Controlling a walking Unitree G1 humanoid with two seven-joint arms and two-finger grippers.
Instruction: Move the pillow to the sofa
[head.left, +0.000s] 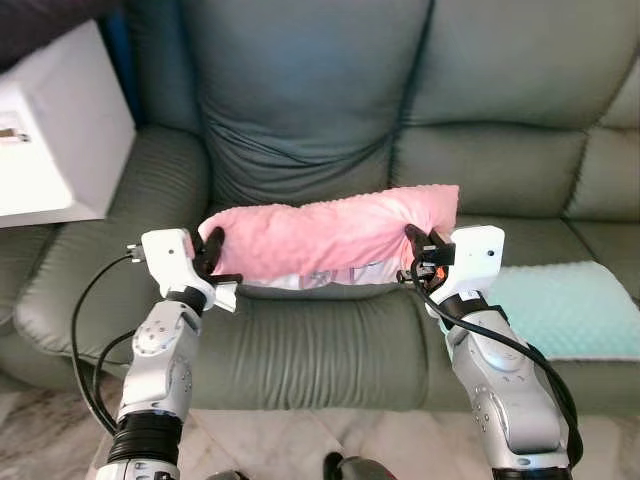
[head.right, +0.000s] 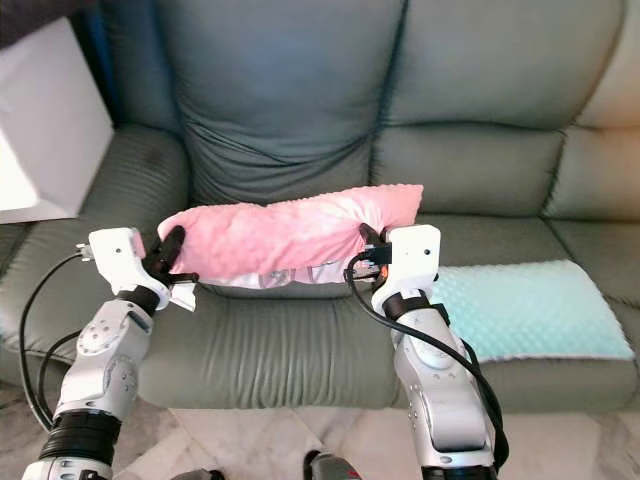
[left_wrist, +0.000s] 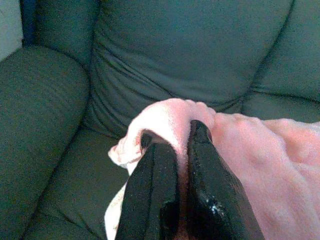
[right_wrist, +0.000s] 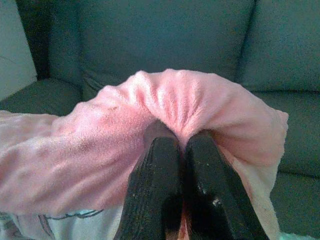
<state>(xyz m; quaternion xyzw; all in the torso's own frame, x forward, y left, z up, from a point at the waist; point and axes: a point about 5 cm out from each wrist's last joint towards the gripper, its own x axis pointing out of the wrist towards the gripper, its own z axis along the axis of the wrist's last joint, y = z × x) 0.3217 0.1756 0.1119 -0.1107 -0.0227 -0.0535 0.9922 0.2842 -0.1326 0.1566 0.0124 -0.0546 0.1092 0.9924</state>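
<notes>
Green sofa (head.left: 300, 340) seat lies open beneath; a mint mat (head.left: 570, 305) sits rightward. Left gripper (head.left: 212, 252) and right gripper (head.left: 415, 245) each pinch an end of the fuzzy pink pillow (head.left: 330, 235).

Sofa (head.left: 300, 340): grey-green leather, wrinkled back cushions
Seat, right end: pale mint mat (head.left: 570, 305)
Left armrest: white box (head.left: 50, 130) above it
Floor (head.left: 260, 440): pale marble tiles

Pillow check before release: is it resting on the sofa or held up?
Held up: the pink pillow hangs between left gripper and right gripper, above the sofa seat.
</notes>
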